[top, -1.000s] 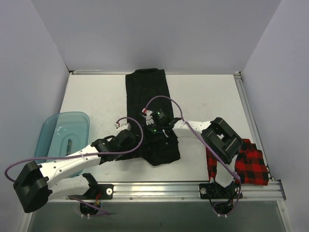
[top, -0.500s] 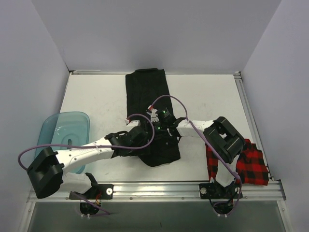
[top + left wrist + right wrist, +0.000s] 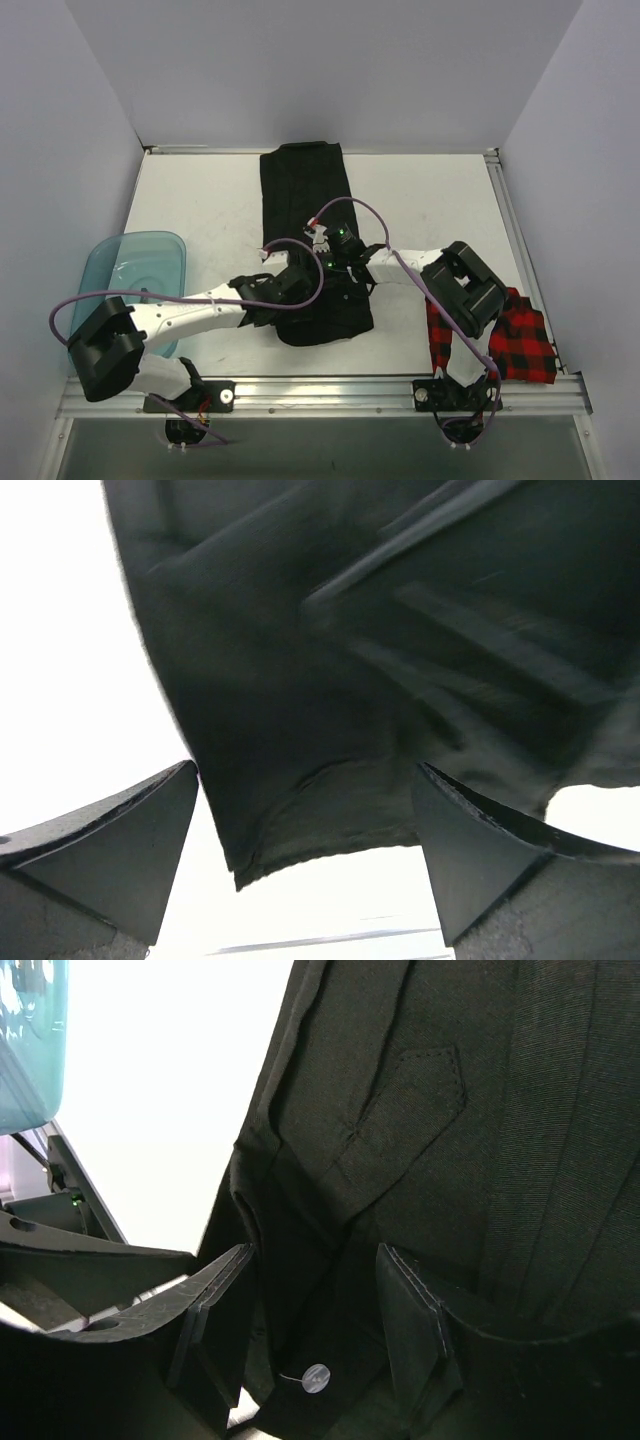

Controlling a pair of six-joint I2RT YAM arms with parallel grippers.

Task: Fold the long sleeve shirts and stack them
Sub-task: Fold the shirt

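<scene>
White table point(image 3: 200, 200): left claw point(image 3: 305, 780) wide apart over the black shirt point(image 3: 400, 630), right claw point(image 3: 315, 1260) parted astride its fold.

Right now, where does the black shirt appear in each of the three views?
Top external: black shirt lies mid-table, near edge toward the arms.
Left wrist: black shirt fills the upper frame.
Right wrist: black shirt fills centre and right.
Shared landmark: white table bordering its left edge.
</scene>
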